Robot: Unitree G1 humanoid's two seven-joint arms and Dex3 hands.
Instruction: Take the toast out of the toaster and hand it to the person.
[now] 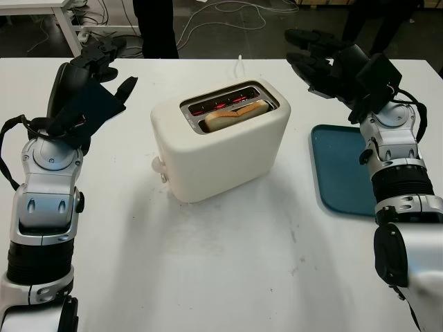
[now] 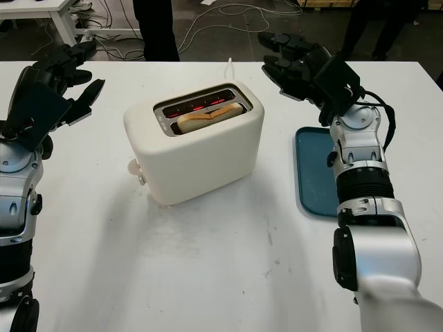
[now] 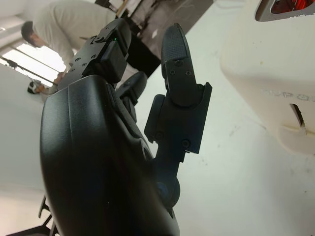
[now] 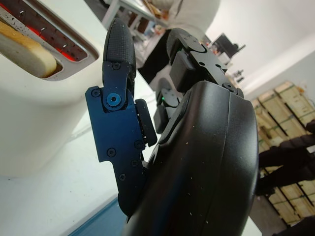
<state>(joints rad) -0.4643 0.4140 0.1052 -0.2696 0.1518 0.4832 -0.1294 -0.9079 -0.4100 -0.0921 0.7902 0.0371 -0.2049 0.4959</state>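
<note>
The toast [image 1: 234, 115] sits in the nearer slot of the toaster [image 1: 221, 142] mid-table, its long axis running left to right. Both robot hands hold nothing: the right robot hand [image 1: 320, 61] hovers slightly nearer, the left robot hand [image 1: 97, 66] on the opposite side.

open robot hand [image 3: 147, 113] beside toaster [image 3: 268, 73]

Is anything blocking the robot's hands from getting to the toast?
Nothing visible does. The toast sits in the toaster's front slot with its top poking out. The right hand is open above the table beside the toaster, the left hand open on the other side, with bare space between.
</note>
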